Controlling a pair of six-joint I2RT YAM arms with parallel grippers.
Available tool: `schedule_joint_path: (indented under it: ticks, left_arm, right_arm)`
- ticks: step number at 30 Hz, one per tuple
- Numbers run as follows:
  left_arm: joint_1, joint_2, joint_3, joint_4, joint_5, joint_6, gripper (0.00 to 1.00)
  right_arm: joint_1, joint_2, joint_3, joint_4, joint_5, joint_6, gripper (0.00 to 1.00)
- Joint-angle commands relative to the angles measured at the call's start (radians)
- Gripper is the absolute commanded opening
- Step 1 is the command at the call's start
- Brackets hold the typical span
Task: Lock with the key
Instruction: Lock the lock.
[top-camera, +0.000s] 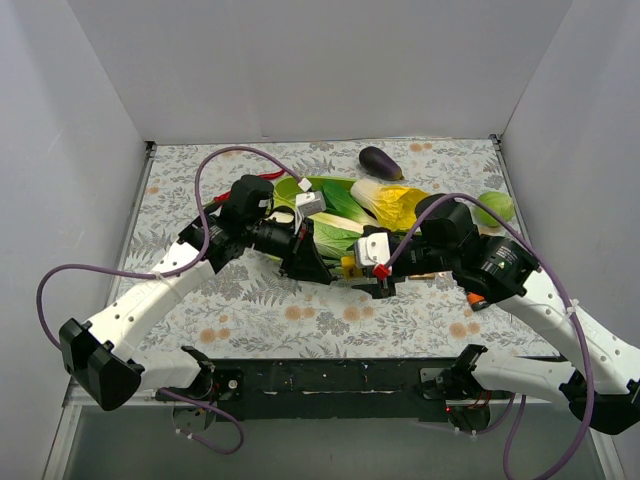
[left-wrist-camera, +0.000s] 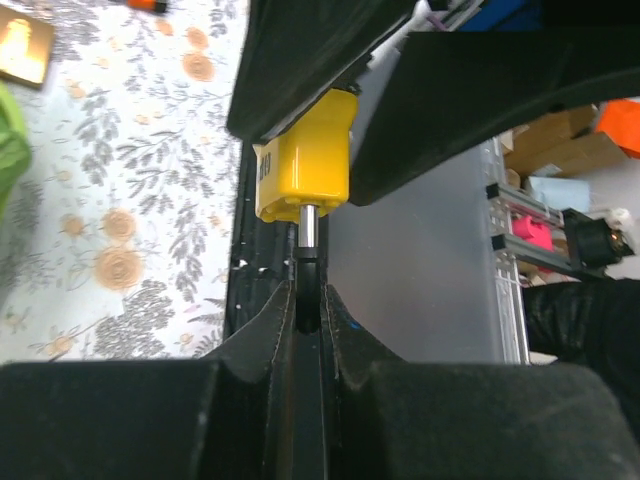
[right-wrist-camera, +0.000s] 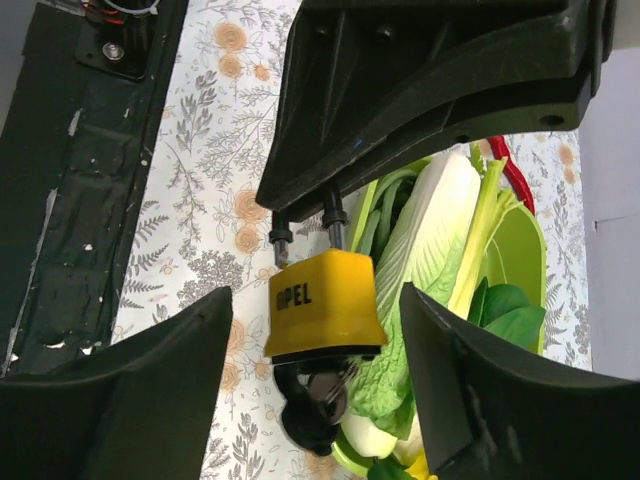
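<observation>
Padlock (left-wrist-camera: 305, 165) — yellow body, held clear of the floral cloth (top-camera: 250, 310) over the middle of the counter. Its shackle end is buried between the clamped fingers of the left gripper.

Key (left-wrist-camera: 311, 225): metal shaft seated in the base of the yellow body, dark head between the open fingers of the right gripper.

Left arm: base at the near edge, elbow swung out toward the left edge, forearm crossing inward, wrist aimed right.

Right arm: mirror pose — elbow toward the right edge, wrist aimed left, both tools meeting nose to nose.

Toy vegetables: eggplant (top-camera: 380, 162), cabbage (top-camera: 392, 205) and leafy greens (top-camera: 345, 200), heaped just behind the grippers toward the far edge.
</observation>
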Motion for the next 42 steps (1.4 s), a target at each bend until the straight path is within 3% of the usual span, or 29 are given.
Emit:
schedule_joint_path:
  ticks: [1,7,14,27,38,42]
  left_arm:
    - [0.037,-0.021,0.052,0.031,-0.052,0.028,0.00]
    - [0.045,-0.023,0.129,-0.025,-0.095,0.175,0.00]
    - [0.045,-0.023,0.195,-0.096,-0.132,0.330,0.00]
    - [0.043,-0.040,0.198,-0.120,-0.104,0.341,0.00]
    - [0.029,-0.026,0.210,-0.120,-0.110,0.347,0.00]
    - [0.018,-0.026,0.210,-0.105,-0.133,0.346,0.00]
  right_arm:
    - [0.005,0.000,0.032,0.030,0.055,0.150,0.78]
    - [-0.033,-0.018,0.018,0.010,0.060,0.315,0.85]
    - [-0.173,-0.003,0.013,0.027,-0.116,0.440,0.84]
    - [-0.210,0.077,0.084,0.052,-0.238,0.426,0.81]
    - [-0.208,0.123,0.108,0.050,-0.296,0.401,0.57]
    - [-0.210,0.131,0.112,0.050,-0.302,0.401,0.40]
